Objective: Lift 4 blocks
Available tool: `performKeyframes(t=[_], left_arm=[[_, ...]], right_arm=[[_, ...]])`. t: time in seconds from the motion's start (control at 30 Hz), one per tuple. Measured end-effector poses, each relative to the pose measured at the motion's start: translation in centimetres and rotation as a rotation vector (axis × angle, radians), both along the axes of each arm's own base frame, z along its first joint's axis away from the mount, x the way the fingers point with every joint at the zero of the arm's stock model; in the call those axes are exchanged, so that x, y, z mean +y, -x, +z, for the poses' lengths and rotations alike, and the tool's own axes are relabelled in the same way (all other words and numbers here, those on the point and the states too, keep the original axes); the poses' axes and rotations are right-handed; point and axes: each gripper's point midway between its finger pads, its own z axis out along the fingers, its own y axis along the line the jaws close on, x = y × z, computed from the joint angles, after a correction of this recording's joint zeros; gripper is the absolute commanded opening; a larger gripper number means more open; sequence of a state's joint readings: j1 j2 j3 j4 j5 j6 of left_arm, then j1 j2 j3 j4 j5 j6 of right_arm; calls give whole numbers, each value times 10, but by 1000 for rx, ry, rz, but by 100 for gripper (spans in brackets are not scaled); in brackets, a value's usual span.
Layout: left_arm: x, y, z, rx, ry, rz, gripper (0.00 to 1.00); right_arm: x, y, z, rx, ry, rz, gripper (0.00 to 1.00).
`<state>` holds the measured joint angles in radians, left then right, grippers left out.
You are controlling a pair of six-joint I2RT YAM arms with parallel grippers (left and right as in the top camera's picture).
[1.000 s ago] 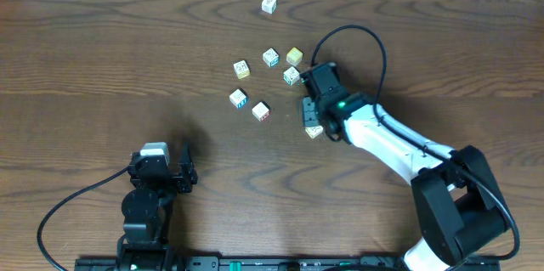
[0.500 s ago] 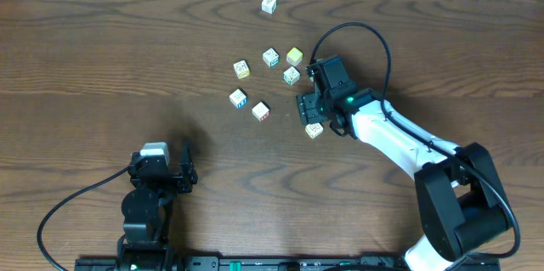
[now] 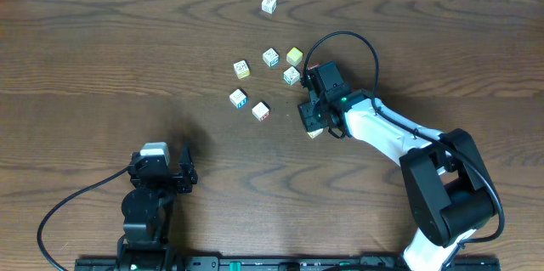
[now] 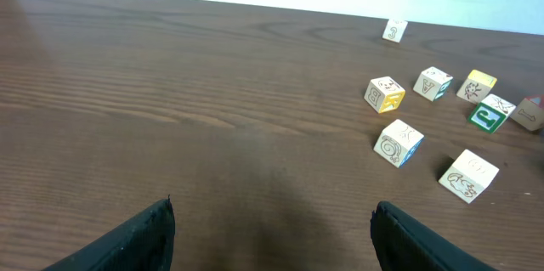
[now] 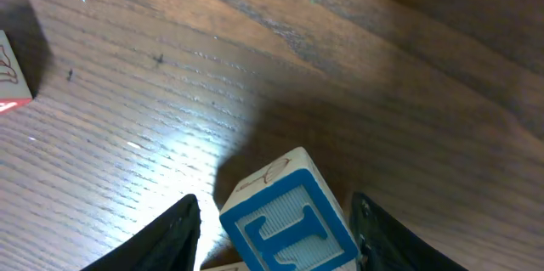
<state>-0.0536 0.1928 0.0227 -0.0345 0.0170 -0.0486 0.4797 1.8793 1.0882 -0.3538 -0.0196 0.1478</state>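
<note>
A: Change over the last second?

B: Right fingers pulled back toward the far edge, then returned over the blue-letter block. Block unmoved meanwhile: same spot on the desk, right of centre, nearer the front edge than most of the other cubes.

A: Grip state now?

B: From the right wrist view: fingers apart, one on each side of the block. Block sits tilted between them. Sliver of gap on one side, other side looks to touch. Not clamped as far as visible, and not raised.

A: Left side?

B: Left fingers spread wide, nothing between them, parked near the front edge, left of centre. No change.

A: Meaning for the task?

B: Reads as a re-aim rather than a lift. Judged: first block straddled but not yet gripped, none of the four off the desk. Next move probably calls for closing square on the tilted block, then raising. Risk: a skewed cube could squirt out sideways under the squeeze.

A: Remaining candidates?

B: Loose cluster toward the far edge, just beyond the right fingers: green-letter block closest, more cream cubes to its left. All resting apart from one another.
</note>
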Motion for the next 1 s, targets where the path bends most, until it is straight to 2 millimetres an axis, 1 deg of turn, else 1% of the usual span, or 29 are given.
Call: performKeyframes(t=[0.13, 0.33, 0.53, 0.6, 0.67, 0.8, 0.9, 1.0], left_arm=[[0, 0, 0, 0, 0, 0, 74], [0, 0, 0, 0, 0, 0, 75], [0, 0, -3, 14, -1, 0, 74], [0, 0, -5, 20, -1, 0, 75], [0, 0, -5, 21, -1, 0, 75], [0, 0, -5, 21, -1, 0, 74], [0, 0, -5, 21, -1, 0, 74], [0, 0, -5, 21, -1, 0, 74]], right_arm=[[2, -4, 2, -21, -6, 4, 53], [-3, -9, 3, -48, 25, 4, 41], [-10, -15, 4, -72, 56, -14, 34], [-14, -17, 5, -80, 68, -25, 28], [-15, -18, 5, -82, 75, -34, 25], [-18, -16, 7, -66, 87, -52, 20], [-23, -13, 10, -39, 97, -96, 12], [-32, -4, 13, -1, 111, -165, 11]])
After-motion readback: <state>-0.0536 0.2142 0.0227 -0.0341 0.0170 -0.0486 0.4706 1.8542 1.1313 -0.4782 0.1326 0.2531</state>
